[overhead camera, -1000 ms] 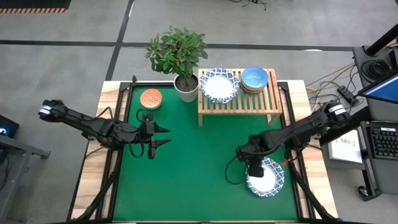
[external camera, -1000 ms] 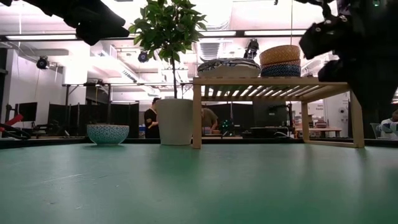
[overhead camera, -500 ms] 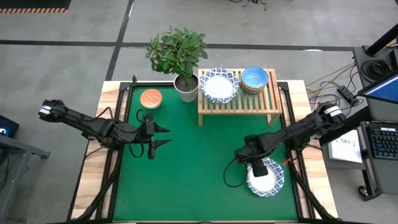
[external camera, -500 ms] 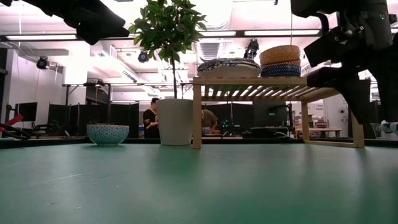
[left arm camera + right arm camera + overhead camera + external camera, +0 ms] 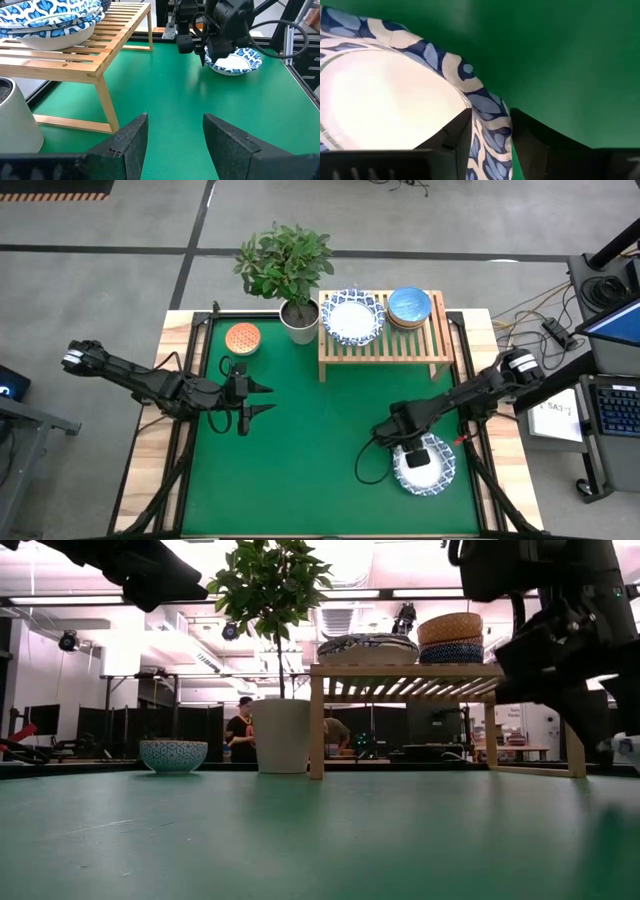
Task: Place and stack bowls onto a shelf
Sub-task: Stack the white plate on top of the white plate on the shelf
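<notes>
High view first: the right gripper [image 5: 412, 459] is down low at about five o'clock on the green table [image 5: 310, 440], right over a wide white bowl with a blue rim [image 5: 438, 477]. Its wrist view shows one dark finger [image 5: 451, 137] inside the bowl [image 5: 385, 105] and the other outside, with the blue rim in the gap between them. The fingers sit a little apart, narrow, and I cannot tell if they are pinching the rim yet. The left gripper [image 5: 262, 400] waits at about nine o'clock, above the table, with its two fingers partly open and nothing in them. From its wrist view the gap between its fingers [image 5: 131, 142] is bare, and the right arm and the bowl [image 5: 234, 60] are far off across the table. The wooden shelf [image 5: 385, 345] stands at about one o'clock. On top of it is another white bowl with a blue rim [image 5: 352, 317], and beside that a small stack topped by a light blue bowl [image 5: 409, 306]. A plant in a white pot [image 5: 297, 320] stands just beside the shelf, at twelve o'clock. A small orange bowl [image 5: 242, 338] sits on the table at about eleven o'clock. Low view shows that little bowl [image 5: 173, 755] with a blue pattern outside, and people far behind the table.
</notes>
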`<move>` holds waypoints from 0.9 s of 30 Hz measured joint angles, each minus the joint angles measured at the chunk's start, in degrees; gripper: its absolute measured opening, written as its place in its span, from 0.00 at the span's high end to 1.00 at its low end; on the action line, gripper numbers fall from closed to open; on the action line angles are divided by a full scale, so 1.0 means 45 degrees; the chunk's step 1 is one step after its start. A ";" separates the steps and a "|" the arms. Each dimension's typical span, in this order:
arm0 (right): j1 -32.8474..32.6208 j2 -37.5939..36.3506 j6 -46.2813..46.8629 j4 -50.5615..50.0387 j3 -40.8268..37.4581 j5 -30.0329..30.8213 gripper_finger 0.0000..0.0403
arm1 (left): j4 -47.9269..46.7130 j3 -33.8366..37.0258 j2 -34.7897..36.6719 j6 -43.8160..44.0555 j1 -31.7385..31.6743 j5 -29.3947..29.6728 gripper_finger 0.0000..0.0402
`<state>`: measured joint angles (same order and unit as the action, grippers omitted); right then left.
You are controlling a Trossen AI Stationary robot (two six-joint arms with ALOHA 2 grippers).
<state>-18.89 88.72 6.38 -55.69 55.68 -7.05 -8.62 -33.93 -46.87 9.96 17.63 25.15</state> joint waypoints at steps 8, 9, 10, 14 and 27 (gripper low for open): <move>0.0004 0.0004 0.0312 0.0047 0.0015 -0.0314 0.89 | 0.0000 0.0000 0.0000 0.0000 0.0000 -0.0001 0.57; 0.0004 -0.0103 0.0422 0.0031 0.0063 -0.0312 0.91 | 0.0000 0.0000 0.0000 -0.0003 0.0000 -0.0002 0.57; 0.0021 -0.0237 0.0616 0.0016 0.0146 -0.0303 0.94 | 0.0000 0.0000 0.0000 -0.0043 0.0000 -0.0001 0.57; 0.0217 -0.0691 0.1731 0.0022 0.0874 -0.0189 0.97 | -0.0005 -0.0029 -0.0005 -0.0466 0.0005 0.0438 0.57; 0.1764 -0.1101 0.3259 0.0013 0.6518 0.2181 0.98 | 0.0015 -0.0816 0.0000 -0.2152 0.0004 0.1982 0.57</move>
<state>-10.95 83.77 21.04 -55.63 85.01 2.76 -8.55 -37.60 -46.87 0.27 17.65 34.06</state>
